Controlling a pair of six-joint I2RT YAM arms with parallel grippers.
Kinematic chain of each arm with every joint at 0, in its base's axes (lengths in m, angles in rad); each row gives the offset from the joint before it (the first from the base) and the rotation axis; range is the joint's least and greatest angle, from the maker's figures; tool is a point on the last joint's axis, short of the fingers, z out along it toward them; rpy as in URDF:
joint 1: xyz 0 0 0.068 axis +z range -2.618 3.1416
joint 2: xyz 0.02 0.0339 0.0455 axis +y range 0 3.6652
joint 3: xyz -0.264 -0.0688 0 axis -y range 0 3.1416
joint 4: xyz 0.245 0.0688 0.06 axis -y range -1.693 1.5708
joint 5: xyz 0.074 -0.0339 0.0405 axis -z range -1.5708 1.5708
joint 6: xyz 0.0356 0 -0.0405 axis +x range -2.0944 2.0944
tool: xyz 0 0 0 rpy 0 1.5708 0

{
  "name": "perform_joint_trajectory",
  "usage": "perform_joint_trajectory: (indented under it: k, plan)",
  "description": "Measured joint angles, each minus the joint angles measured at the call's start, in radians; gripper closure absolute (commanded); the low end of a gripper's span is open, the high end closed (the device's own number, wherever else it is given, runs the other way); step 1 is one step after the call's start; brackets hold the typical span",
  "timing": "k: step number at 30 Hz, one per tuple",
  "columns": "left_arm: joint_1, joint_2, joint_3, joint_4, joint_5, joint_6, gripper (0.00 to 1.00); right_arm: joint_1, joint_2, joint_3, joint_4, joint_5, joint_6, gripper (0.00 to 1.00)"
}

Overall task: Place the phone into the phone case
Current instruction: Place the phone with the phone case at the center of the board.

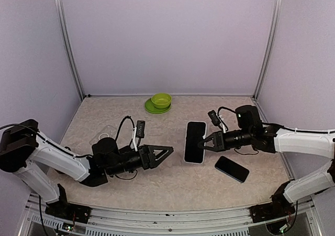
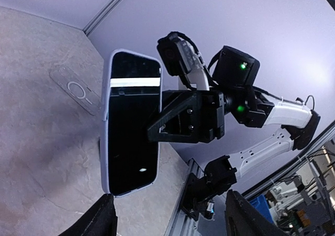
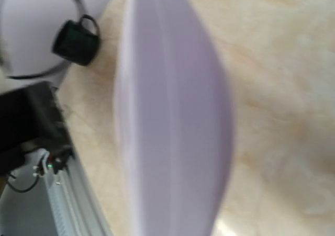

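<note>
My right gripper is shut on the long edge of a phone with a black screen and a pale lavender rim. It holds the phone tilted, screen towards the left arm, well clear of the table. The phone also shows in the left wrist view, and its blurred lavender edge fills the right wrist view. A clear case with a ring lies flat on the table beyond it. My left gripper is open and empty, pointing at the phone from a short way off.
A second black phone lies flat on the table near the right arm. A green bowl on a green plate stands at the back middle. Something faint and clear lies beside the left arm.
</note>
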Motion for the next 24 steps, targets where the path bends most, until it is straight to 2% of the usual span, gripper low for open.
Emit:
perform_joint_trajectory:
  k: [7,13,24]
  plan:
    - [0.026,-0.164,0.093,-0.424,-0.029,0.160,0.02,-0.042,0.172,0.146,-0.162,0.000,-0.098,1.00]
    - [0.059,-0.282,0.075,-0.625,-0.087,0.222,0.01,-0.094,0.330,0.245,-0.237,-0.016,-0.155,1.00]
    - [0.064,-0.387,-0.021,-0.700,-0.122,0.212,0.01,-0.188,0.539,0.496,-0.357,-0.062,-0.235,1.00]
